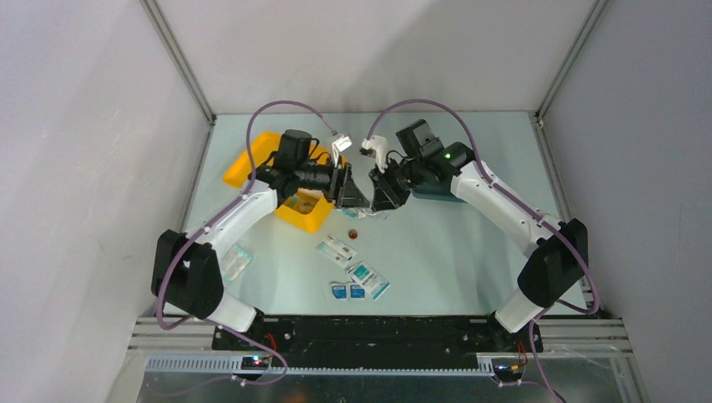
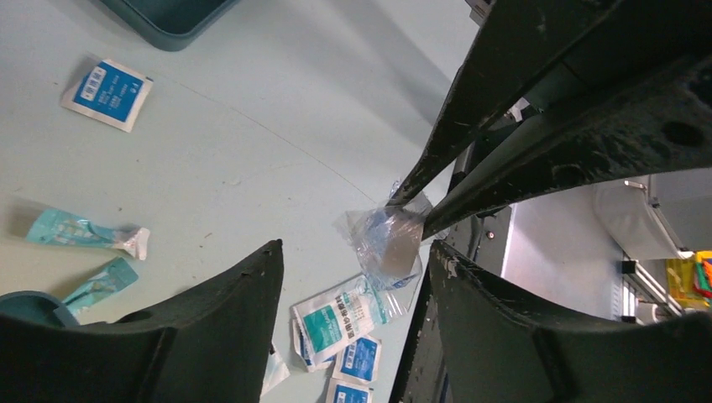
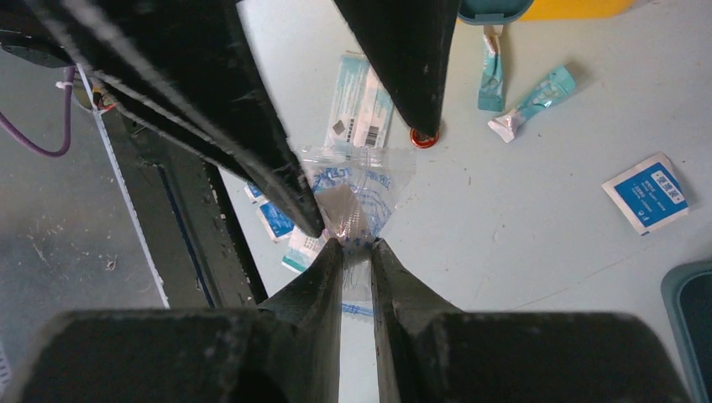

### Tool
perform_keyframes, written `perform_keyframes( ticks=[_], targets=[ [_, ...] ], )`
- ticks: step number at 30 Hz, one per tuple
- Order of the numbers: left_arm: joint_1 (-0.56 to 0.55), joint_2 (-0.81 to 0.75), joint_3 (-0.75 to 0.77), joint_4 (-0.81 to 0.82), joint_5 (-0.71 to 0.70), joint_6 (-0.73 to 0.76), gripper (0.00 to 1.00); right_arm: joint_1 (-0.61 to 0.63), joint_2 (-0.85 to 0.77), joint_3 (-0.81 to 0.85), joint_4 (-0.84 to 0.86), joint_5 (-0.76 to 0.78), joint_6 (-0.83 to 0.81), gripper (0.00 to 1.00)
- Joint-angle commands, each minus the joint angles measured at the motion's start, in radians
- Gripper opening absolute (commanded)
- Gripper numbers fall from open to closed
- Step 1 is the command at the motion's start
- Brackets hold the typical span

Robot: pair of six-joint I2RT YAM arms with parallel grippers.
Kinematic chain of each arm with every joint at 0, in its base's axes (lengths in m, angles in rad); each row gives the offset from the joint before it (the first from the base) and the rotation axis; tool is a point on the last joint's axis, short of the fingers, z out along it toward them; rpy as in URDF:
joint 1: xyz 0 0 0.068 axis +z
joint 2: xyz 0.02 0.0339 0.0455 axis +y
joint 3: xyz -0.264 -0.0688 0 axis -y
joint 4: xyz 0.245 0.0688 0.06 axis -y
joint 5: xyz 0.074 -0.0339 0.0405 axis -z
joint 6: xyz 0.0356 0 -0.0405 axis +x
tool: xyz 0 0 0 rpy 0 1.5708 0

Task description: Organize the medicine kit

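The yellow medicine kit (image 1: 250, 165) stands open at the back left, partly under my left arm; its edge shows in the right wrist view (image 3: 579, 8). My right gripper (image 1: 384, 195) (image 3: 357, 243) is shut on a clear plastic pouch (image 3: 354, 201) (image 2: 388, 243) and holds it above the table's middle. My left gripper (image 1: 353, 189) (image 2: 357, 260) is open, facing the right one, with its fingers (image 2: 243, 311) on either side of the pouch. The pouch sits close to the left gripper's right finger; I cannot tell if they touch.
A dark teal tray (image 1: 437, 191) (image 2: 168, 17) lies under the right arm. White-and-teal packets (image 1: 336, 249) (image 1: 368, 280), blue sachets (image 1: 347, 291) (image 3: 648, 191), two teal stick sachets (image 3: 537, 96) (image 2: 84, 231) and a small red ring (image 1: 353, 234) (image 3: 424, 137) lie loose. Another packet (image 1: 238, 260) lies at the left.
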Motion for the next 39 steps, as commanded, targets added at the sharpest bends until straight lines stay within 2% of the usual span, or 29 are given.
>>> perform_keyframes(
  ticks=[1, 4, 8, 12, 17, 22, 26, 28, 31, 33, 37, 39],
  targets=[
    [-0.011, 0.022, 0.042, 0.025, 0.08, -0.03, 0.6, 0.004, -0.001, 0.039, -0.002, -0.033, -0.003, 0.18],
    [-0.012, 0.035, 0.044, 0.028, 0.096, -0.032, 0.45, 0.001, 0.0, 0.036, -0.002, -0.03, -0.003, 0.18],
    [-0.011, 0.045, 0.039, 0.028, 0.109, -0.029, 0.3, -0.004, 0.001, 0.029, 0.002, -0.029, -0.001, 0.21],
    [-0.01, 0.049, 0.041, 0.027, 0.12, -0.03, 0.18, -0.02, -0.001, 0.031, -0.003, -0.028, 0.0, 0.35],
    [0.045, 0.018, 0.033, 0.028, 0.103, -0.047, 0.14, -0.072, -0.041, 0.039, -0.036, -0.069, -0.004, 0.51],
    [0.218, -0.019, 0.038, 0.024, 0.102, -0.094, 0.14, -0.15, -0.12, 0.0, -0.041, -0.094, -0.021, 0.57],
    [0.339, -0.069, 0.036, -0.018, 0.096, -0.075, 0.13, -0.18, -0.158, -0.06, -0.02, -0.059, -0.028, 0.58],
    [0.381, -0.087, 0.059, -0.102, 0.058, -0.004, 0.14, -0.187, -0.166, -0.085, -0.004, -0.062, -0.026, 0.58],
    [0.397, -0.092, 0.113, -0.288, -0.078, 0.251, 0.14, -0.19, -0.167, -0.102, 0.005, -0.063, -0.023, 0.58],
    [0.398, -0.086, 0.118, -0.388, -0.162, 0.356, 0.15, -0.19, -0.161, -0.103, 0.009, -0.065, -0.02, 0.58],
    [0.397, -0.048, 0.087, -0.435, -0.317, 0.458, 0.14, -0.19, -0.146, -0.103, 0.013, -0.07, -0.016, 0.59],
    [0.396, -0.024, 0.078, -0.452, -0.341, 0.481, 0.14, -0.19, -0.142, -0.103, 0.013, -0.07, -0.017, 0.59]
  ],
)
